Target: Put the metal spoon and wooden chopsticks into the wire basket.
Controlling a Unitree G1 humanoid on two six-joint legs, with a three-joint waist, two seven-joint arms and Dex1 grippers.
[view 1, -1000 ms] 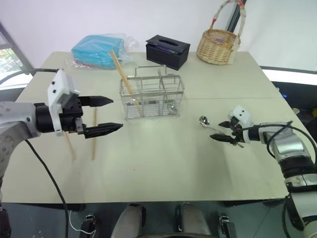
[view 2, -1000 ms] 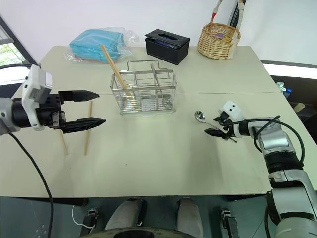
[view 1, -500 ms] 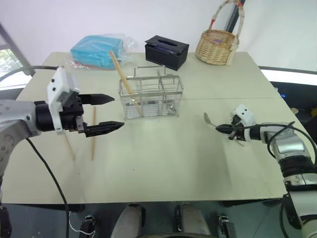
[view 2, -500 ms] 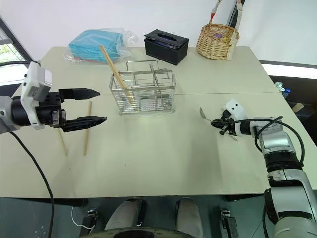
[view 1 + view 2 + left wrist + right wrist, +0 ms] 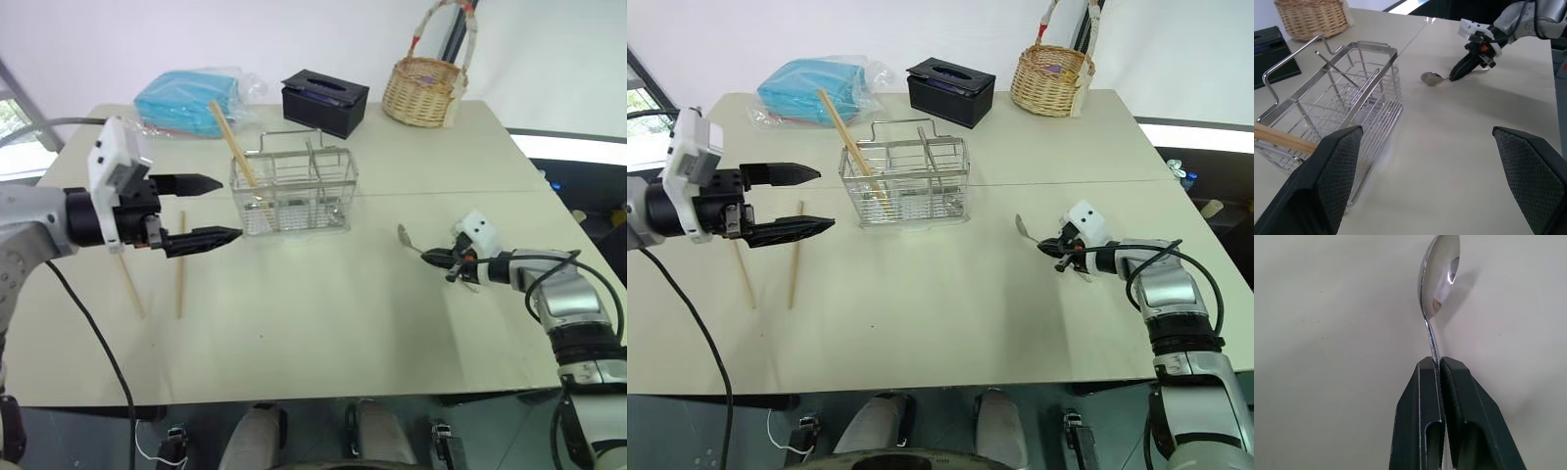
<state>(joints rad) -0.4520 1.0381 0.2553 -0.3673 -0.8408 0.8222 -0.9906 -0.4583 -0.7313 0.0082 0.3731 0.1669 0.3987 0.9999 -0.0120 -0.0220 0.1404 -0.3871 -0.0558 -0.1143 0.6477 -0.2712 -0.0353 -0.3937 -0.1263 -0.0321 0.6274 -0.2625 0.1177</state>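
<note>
The metal spoon (image 5: 1440, 264) sticks out from my right gripper (image 5: 1440, 363), which is shut on its thin handle; the bowl (image 5: 403, 233) stays low over the table, right of the wire basket (image 5: 294, 191). Two of the wooden chopsticks (image 5: 233, 145) lean in the basket's left compartment. Two more lie on the table at the left (image 5: 180, 274) (image 5: 130, 284). My left gripper (image 5: 231, 207) hovers open above them, left of the basket, holding nothing. In the left wrist view, the basket (image 5: 1337, 98) is near and the spoon (image 5: 1432, 78) lies beyond it.
A blue packet in a plastic bag (image 5: 191, 98), a black tissue box (image 5: 325, 100) and a woven wicker basket (image 5: 421, 88) stand along the table's far side. The table's front edge runs nearer to me than both grippers.
My right gripper went from open around the spoon's handle to shut on it, and the spoon's bowl tipped up. The left gripper stayed open and in place.
</note>
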